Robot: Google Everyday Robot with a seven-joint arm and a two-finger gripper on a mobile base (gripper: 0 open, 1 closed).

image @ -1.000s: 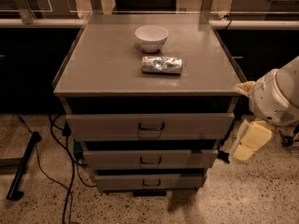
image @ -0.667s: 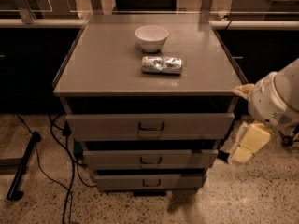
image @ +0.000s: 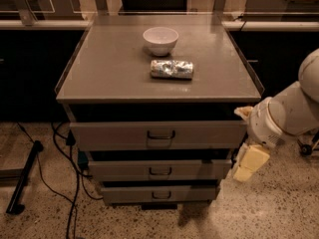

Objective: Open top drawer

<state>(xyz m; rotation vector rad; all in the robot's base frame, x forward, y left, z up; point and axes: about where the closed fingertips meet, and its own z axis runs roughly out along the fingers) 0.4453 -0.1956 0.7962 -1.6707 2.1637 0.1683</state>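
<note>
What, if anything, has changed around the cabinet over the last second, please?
The gripper has drifted slightly down and left, closer to the right side of the cabinet, about level with the top drawer; it is on no handle. Nothing was taken hold of or let go. The top drawer, white bowl and silvery packet stayed as they were.
</note>
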